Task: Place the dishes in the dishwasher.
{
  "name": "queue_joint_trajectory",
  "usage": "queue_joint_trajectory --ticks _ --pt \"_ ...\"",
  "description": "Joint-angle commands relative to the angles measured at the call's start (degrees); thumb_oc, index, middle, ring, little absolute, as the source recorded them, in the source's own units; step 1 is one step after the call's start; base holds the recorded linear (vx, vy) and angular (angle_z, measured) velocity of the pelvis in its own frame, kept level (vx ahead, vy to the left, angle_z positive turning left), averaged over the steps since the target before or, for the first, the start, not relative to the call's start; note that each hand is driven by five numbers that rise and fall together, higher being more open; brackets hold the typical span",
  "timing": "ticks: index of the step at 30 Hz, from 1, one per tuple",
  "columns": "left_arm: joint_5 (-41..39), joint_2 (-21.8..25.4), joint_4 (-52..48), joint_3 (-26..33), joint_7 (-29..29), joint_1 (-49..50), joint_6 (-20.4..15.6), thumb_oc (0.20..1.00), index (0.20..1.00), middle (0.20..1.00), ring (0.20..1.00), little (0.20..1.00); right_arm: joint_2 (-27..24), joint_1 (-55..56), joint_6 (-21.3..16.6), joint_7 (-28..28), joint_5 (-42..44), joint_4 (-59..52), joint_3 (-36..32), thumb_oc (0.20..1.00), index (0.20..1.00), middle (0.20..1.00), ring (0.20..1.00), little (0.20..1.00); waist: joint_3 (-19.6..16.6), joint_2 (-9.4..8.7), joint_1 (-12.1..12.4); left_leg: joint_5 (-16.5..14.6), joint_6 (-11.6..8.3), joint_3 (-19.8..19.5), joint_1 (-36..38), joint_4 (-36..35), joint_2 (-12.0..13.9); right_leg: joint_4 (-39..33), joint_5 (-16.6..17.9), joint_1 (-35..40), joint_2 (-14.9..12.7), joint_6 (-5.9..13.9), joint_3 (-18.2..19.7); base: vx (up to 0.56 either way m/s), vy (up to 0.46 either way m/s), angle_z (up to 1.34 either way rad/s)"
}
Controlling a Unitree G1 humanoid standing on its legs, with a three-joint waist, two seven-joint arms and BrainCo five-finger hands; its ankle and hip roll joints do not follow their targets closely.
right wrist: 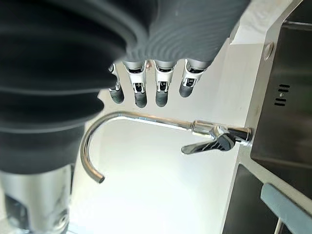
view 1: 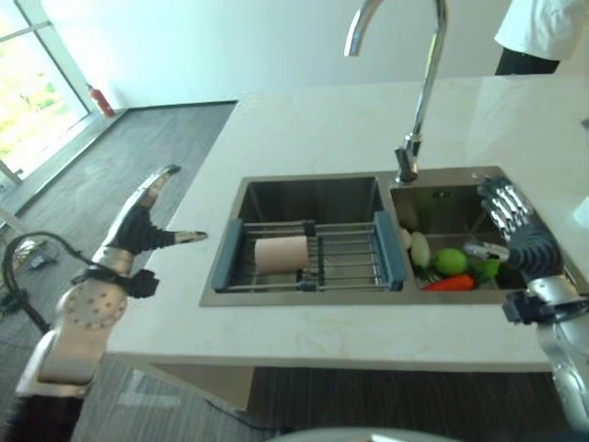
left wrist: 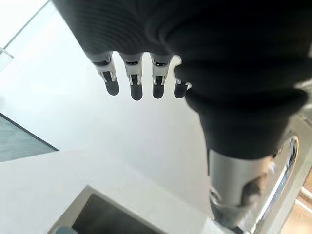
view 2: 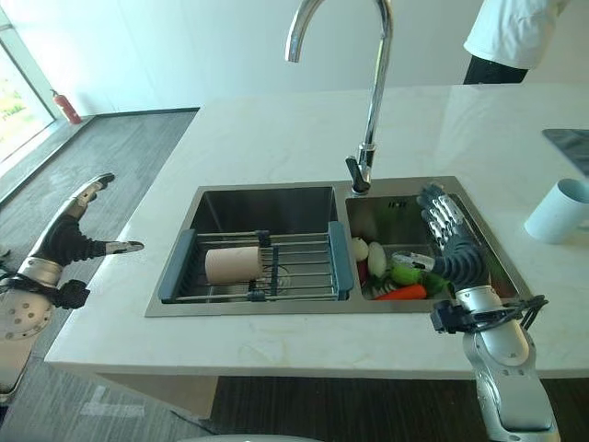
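A tan cup (view 1: pixel 281 253) lies on its side on a wire rack (view 1: pixel 348 264) across the left basin of a steel double sink (view 1: pixel 304 299). A white mug (view 2: pixel 560 210) stands on the counter to the right of the sink. My left hand (view 1: pixel 140 230) is raised beside the counter's left edge, open, with fingers straight and thumb pointing toward the sink; it holds nothing. My right hand (view 2: pixel 451 241) hovers over the right basin's right side, open and empty. In the right wrist view its straight fingers (right wrist: pixel 163 92) point toward the faucet.
The right basin holds a green fruit (view 1: pixel 451 261), a carrot (view 1: pixel 449 284) and pale vegetables (view 1: pixel 420 249). A tall curved faucet (view 1: pixel 425 92) rises between the basins. A person (view 2: pixel 511 32) stands behind the far right of the white counter (view 1: pixel 313 129).
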Motion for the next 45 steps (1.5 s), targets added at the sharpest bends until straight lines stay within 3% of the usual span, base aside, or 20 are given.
queue_joint_trajectory --ticks 1,8,19,35,45 --pt "5.44 4.37 1.17 0.73 0.29 -7.17 -0.14 1.0 1.0 1.0 1.0 1.0 -2.64 -4.88 -2.11 0.98 1.67 -1.48 0.17 1.0 1.0 1.0 1.0 1.0 -0.15 -0.39 -0.84 -2.39 -2.4 1.97 2.99 0.37 7.01 0.2 -0.58 -1.09 -2.76 2.68 0.64 -0.01 0.019 -0.03" --pt "10.96 8.26 5.75 -6.46 -7.86 -16.12 4.79 1.0 1.0 1.0 1.0 1.0 -3.84 -7.36 -1.49 3.14 2.26 0.14 0.61 1.0 1.0 1.0 1.0 1.0 -0.58 0.34 -3.21 -2.52 -2.49 3.24 3.67 0.37 7.22 0.14 -0.44 -1.49 -2.36 2.66 1.87 -0.01 0.02 -0.11" --pt "14.19 5.7 12.56 -13.84 -12.6 -20.27 12.66 1.0 1.0 1.0 1.0 1.0 -3.08 -8.37 -1.58 4.33 1.95 0.99 1.63 1.0 1.0 1.0 1.0 1.0 -0.95 0.34 -4.51 -2.64 -2.15 4.33 4.28 0.37 7.49 0.06 -0.38 -1.78 -1.89 2.61 3.15 0.0 -0.007 -0.09" --pt "19.25 0.37 16.44 -18.04 -13.09 -18.96 16.12 1.0 1.0 1.0 1.0 1.0 -2.5 -8.36 -2.53 5.01 2.31 0.84 1.3 1.0 1.0 1.0 1.0 1.0 -0.51 -0.67 -4.83 -2.61 -2.19 4.82 4.77 0.37 8.14 -0.08 -0.37 -1.45 -1.87 2.86 3.58 0.01 -0.004 0.0" --pt "20.17 1.56 21.52 -19.8 -13.15 -22.1 15.87 1.0 1.0 1.0 1.0 1.0 -2.97 -9.25 -0.96 5.42 2.35 0.54 1.88 1.0 1.0 1.0 1.0 1.0 -0.56 -0.45 -5.8 -2.48 -2.33 5.1 4.94 0.37 8.42 0.03 -0.47 -1.59 -1.92 2.84 3.96 0.02 0.003 -0.01"
